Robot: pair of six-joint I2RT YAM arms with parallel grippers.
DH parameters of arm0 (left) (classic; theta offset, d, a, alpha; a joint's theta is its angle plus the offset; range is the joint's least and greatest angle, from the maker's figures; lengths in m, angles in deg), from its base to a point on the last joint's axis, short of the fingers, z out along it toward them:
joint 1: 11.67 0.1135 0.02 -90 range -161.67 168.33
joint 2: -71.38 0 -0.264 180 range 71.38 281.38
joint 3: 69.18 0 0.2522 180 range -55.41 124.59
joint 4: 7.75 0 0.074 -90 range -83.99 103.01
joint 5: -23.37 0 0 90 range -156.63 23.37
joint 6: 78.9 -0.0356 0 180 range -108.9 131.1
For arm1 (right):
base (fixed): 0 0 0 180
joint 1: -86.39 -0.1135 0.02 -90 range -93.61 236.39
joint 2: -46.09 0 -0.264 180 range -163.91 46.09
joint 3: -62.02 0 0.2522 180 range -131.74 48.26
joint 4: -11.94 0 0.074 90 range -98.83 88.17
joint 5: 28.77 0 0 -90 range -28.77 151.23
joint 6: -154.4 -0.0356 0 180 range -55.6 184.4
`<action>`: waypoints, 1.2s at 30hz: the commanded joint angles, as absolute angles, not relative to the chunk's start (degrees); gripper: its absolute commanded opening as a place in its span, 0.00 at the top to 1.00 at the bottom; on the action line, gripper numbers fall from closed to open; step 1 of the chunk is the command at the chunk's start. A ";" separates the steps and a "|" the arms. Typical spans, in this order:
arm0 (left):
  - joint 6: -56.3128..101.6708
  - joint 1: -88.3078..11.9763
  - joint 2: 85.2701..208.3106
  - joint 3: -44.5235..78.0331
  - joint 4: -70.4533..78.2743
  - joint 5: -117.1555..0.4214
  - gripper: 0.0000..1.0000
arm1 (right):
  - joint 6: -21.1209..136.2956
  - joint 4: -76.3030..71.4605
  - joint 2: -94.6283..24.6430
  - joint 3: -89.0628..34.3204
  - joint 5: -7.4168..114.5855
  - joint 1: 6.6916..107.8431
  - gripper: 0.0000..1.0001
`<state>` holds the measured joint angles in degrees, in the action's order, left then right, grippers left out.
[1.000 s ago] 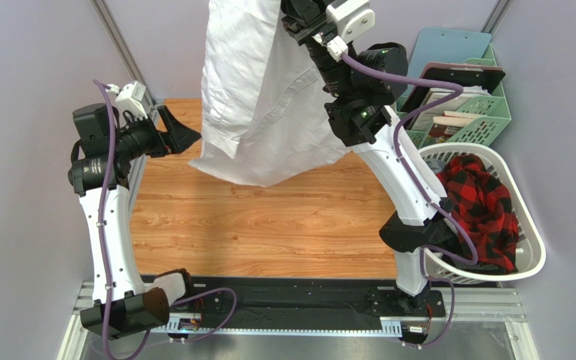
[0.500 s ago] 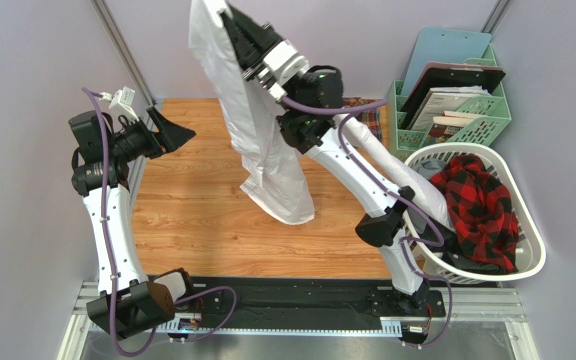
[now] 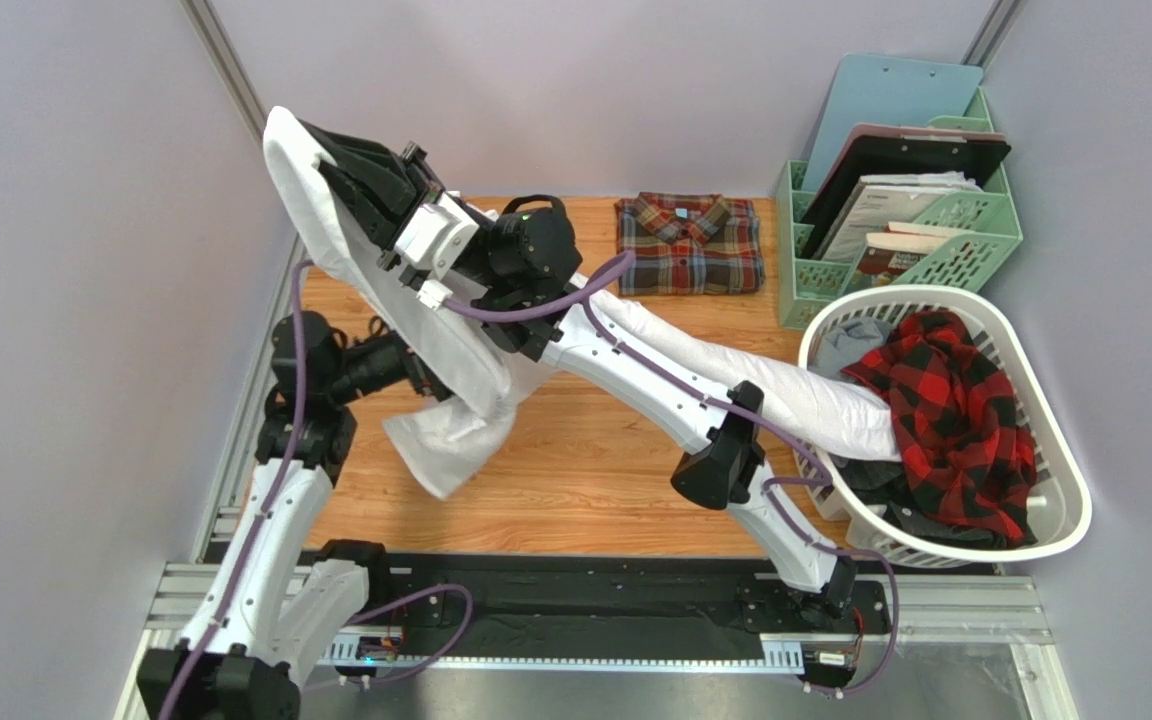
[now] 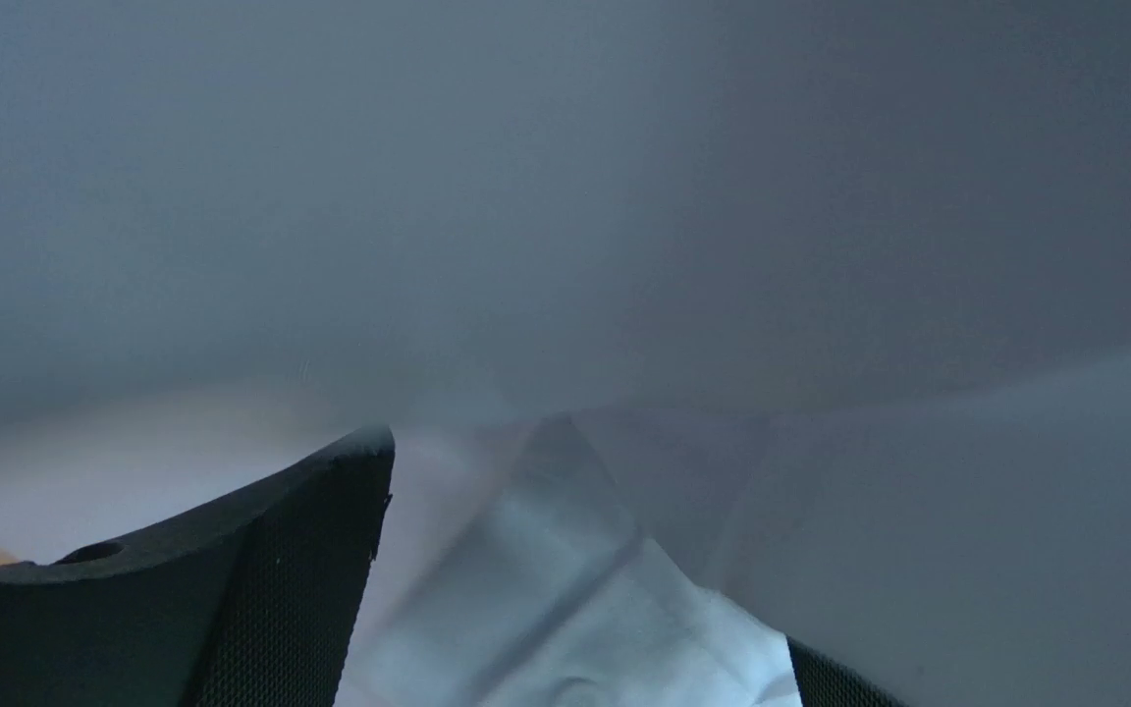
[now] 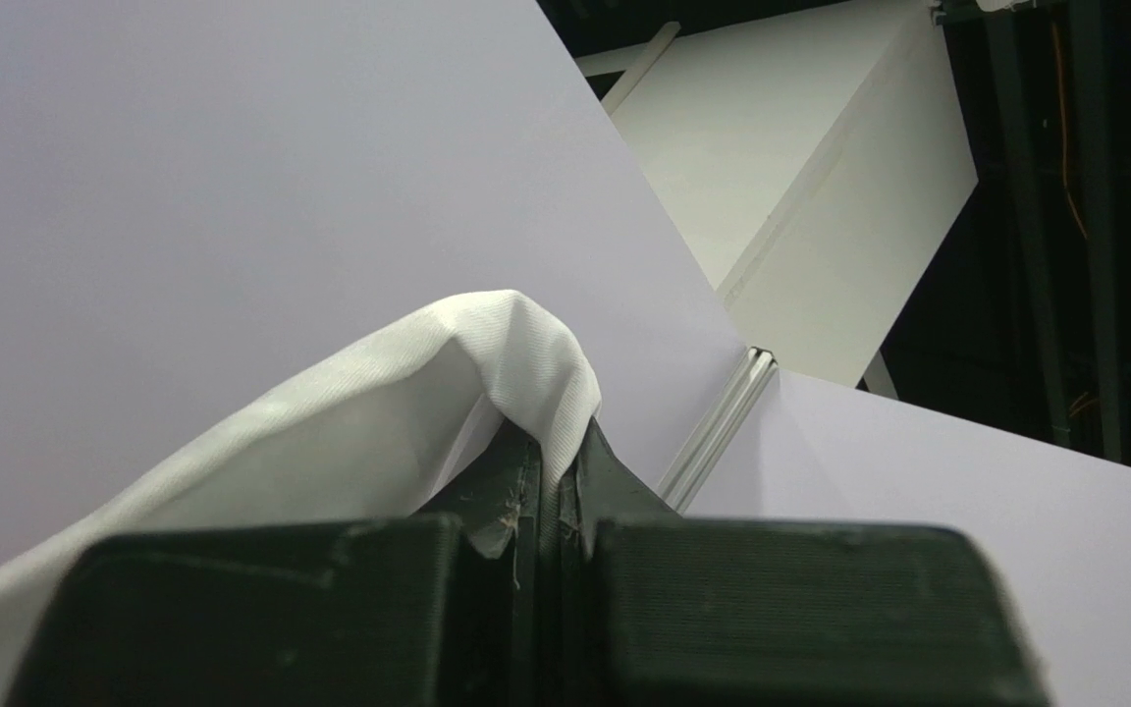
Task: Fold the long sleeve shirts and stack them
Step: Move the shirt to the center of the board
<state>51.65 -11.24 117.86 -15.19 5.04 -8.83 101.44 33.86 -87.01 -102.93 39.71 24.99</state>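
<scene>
Two arms meet over the nine-to-ten o'clock side of the wooden worktop (image 3: 597,465). The left arm (image 3: 289,495) rises from its base at seven o'clock and bends toward the hanging white shirt (image 3: 447,435), which hides its tip from above. In the left wrist view the left fingers (image 4: 262,589) stand spread wide. One shows at the lower left and the tip of the other at the lower right edge, with pale folds of the shirt filling the space between and beyond them. They pinch nothing that can be made out.

The white shirt falls in a long drape from high up at ten o'clock, near the left wall, down toward the wood at about nine o'clock. Whether its lower end rests on the worktop cannot be told. Its top end is clamped in the right fingers (image 5: 520,479), which are pressed tight together on a bunched ridge of white cloth. The right arm (image 3: 687,383) reaches across from its base at five o'clock.

At twelve to one o'clock, against the far edge, the plaid shirt (image 3: 687,248) lies folded flat with teal showing inside its collar. At two o'clock a green organiser (image 3: 973,255) holds clipboards and books upright. At four o'clock a white laundry basket (image 3: 913,299) holds a red-and-black checked garment (image 3: 965,413).
</scene>
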 commanded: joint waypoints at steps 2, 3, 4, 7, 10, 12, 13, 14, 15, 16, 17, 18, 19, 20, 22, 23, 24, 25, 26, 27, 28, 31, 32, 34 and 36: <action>55.56 -24.30 126.29 -15.25 -18.91 -23.10 0.02 | 104.56 38.43 -79.34 -100.37 43.02 25.31 1.00; 56.70 -25.80 130.93 -14.64 -26.17 -23.64 0.01 | 104.92 38.17 -77.77 -99.05 43.21 25.14 1.00; 58.80 -27.47 133.15 -12.63 -29.63 -23.65 0.01 | 105.18 37.90 -76.97 -98.61 43.90 25.13 1.00; 57.87 -35.29 139.49 -8.67 -38.28 -24.70 0.01 | 107.02 36.33 -74.24 -97.20 45.31 25.05 1.00; 57.68 -40.66 145.02 -1.21 -42.84 -20.86 0.01 | 108.35 34.83 -70.64 -94.49 48.47 25.22 1.00; 57.86 -44.18 148.53 1.18 -45.47 -19.26 0.01 | 108.78 34.04 -68.62 -93.16 49.36 25.40 1.00; 57.77 -45.23 149.42 3.45 -46.19 -18.56 0.01 | 109.05 33.25 -67.04 -92.54 50.06 25.31 1.00; 57.68 -47.42 150.30 4.78 -47.06 -17.86 0.01 | 109.40 33.07 -66.33 -91.32 50.32 25.48 1.00; 57.59 -48.48 152.22 6.10 -49.25 -16.72 0.01 | 109.75 32.81 -65.71 -90.79 50.50 25.66 1.00; 57.07 -49.62 153.11 8.72 -50.14 -15.05 0.01 | 110.54 32.54 -65.01 -90.43 51.11 25.75 1.00; 57.15 -51.81 153.91 9.79 -50.58 -14.69 0.01 | 110.81 32.19 -64.83 -90.60 51.38 26.10 1.00; 57.33 -52.88 155.39 10.84 -51.54 -13.90 0.01 | 110.98 31.93 -64.66 -90.78 51.64 26.54 1.00; 56.98 -53.93 156.28 12.42 -52.16 -11.54 0.01 | 111.25 31.49 -64.39 -90.95 51.91 26.80 1.00; 56.54 -55.68 156.90 12.79 -52.87 -10.56 0.01 | 111.33 31.40 -63.87 -90.96 52.17 27.59 1.00; 55.14 -56.92 158.04 12.62 -53.92 -7.93 0.01 | 111.95 30.61 -63.16 -90.96 52.52 28.30 1.00; 54.52 -57.45 158.13 12.26 -54.10 -7.31 0.01 | 111.95 30.34 -62.03 -90.69 52.70 29.08 1.00; 53.65 -57.63 158.13 11.57 -54.19 -7.30 0.01 | 111.95 30.08 -61.41 -90.17 52.96 29.35 1.00; 53.03 -57.63 157.87 9.82 -54.19 -7.39 0.01 | 111.78 29.56 -60.62 -89.73 53.40 29.70 1.00; 52.15 -57.63 157.43 9.10 -54.10 -6.87 0.01 | 111.17 29.46 -59.39 -89.03 53.66 30.40 1.00; 51.36 -57.72 157.34 8.58 -54.10 -6.69 0.01 | 110.99 29.38 -58.51 -87.46 53.93 30.67 1.00; 51.27 -58.07 157.25 8.31 -54.10 -7.21 0.01 | 110.55 29.46 -57.81 -86.22 54.71 30.67 1.00; 50.56 -59.82 158.48 10.75 -54.37 -9.22 0.01 | 107.48 30.16 -55.08 -81.58 55.60 30.85 1.00; 50.65 -60.44 160.31 11.99 -54.63 -9.76 0.01 | 105.55 30.34 -54.46 -80.68 55.43 30.85 1.00; 51.70 -62.37 162.52 15.93 -55.24 -10.81 0.01 | 104.22 30.43 -53.41 -78.75 55.16 30.67 1.00; 51.62 -63.69 165.24 18.23 -55.33 -11.87 0.01 | 102.21 30.61 -53.40 -78.65 56.03 30.32 1.00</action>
